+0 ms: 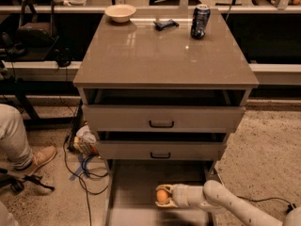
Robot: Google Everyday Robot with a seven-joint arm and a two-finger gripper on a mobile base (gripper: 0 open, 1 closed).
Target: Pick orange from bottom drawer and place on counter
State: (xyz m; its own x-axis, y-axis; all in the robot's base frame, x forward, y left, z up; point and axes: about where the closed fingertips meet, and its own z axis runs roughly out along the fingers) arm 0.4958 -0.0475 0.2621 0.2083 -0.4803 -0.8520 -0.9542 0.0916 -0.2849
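— Where do we stand?

— Our pincer (164,197) is down in the bottom drawer (136,182), fingers clamped above and below the orange (161,195).

— What could spoil it for us?

— If we move in toward the cabinet too low, we would likely knock the orange against the middle drawer (160,149) and lose our hold. We judge we must rise first, then move in over the counter (160,55), away from the soda can (200,21).
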